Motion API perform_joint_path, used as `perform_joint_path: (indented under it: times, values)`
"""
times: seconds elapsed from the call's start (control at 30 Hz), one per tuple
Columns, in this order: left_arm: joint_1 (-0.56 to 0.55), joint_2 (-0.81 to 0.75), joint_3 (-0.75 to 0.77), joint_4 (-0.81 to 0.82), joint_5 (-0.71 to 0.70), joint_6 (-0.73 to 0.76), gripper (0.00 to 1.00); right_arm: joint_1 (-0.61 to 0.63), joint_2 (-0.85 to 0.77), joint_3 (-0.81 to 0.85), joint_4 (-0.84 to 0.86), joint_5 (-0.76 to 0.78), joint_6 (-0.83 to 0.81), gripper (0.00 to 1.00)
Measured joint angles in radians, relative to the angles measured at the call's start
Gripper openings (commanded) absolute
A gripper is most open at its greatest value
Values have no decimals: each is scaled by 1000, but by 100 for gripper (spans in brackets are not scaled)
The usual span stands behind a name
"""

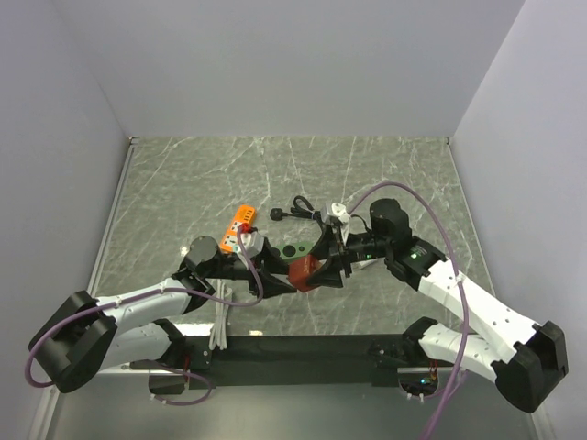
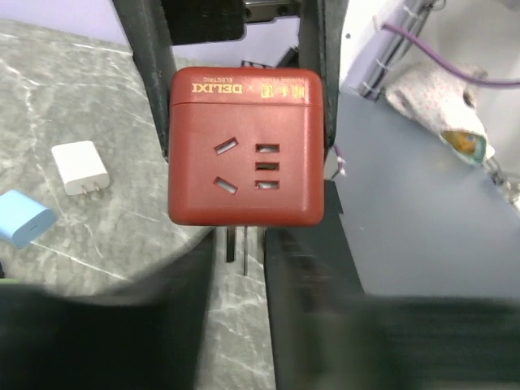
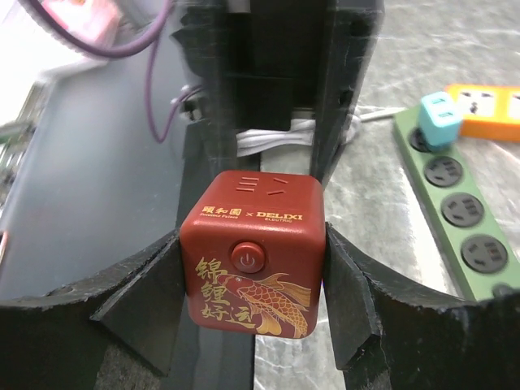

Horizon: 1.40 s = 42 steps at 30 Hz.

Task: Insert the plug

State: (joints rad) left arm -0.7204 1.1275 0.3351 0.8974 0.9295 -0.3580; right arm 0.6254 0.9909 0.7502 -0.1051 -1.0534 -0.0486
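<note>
The plug (image 1: 304, 272) is a red cube with gold carp art, held in the air between both arms above the table's near middle. My right gripper (image 3: 253, 280) is shut on it, with a pad pressed against each side of the cube (image 3: 253, 260). From the left wrist, the cube's socket face (image 2: 245, 146) shows, with its metal prongs (image 2: 236, 244) hanging below. My left gripper (image 2: 240, 248) stands narrowly open around those prongs, and slivers of table show on both sides. A green power strip (image 3: 459, 215) lies beyond the cube.
An orange power strip (image 1: 240, 223) lies behind the green strip (image 1: 295, 249). A teal adapter (image 3: 439, 120) sits in the green strip's far end. A white charger (image 2: 80, 168) and a blue charger (image 2: 24, 218) lie on the marble. A black cable (image 1: 295, 211) lies farther back.
</note>
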Motion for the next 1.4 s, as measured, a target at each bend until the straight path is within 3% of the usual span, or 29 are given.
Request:
perform_joint_path:
  times: [0.07, 0.13, 0.4, 0.63, 0.93, 1.4]
  values:
    - [0, 0, 1, 1, -24, 8, 94, 2, -11, 5, -8, 49, 25, 0]
    - [0, -2, 2, -4, -55, 8, 99, 3, -18, 26, -36, 100, 53, 0]
    - [0, -86, -36, -25, -218, 43, 99, -2, -10, 293, -214, 359, 196, 0]
    - [12, -100, -69, -93, -417, 57, 100, -2, 97, 522, -368, 570, 329, 0]
    - [65, -100, -135, -108, -616, 19, 99, 36, 193, 511, -478, 790, 438, 0]
    - [66, -53, -200, -82, -835, -32, 99, 197, 365, 337, -428, 1020, 609, 0]
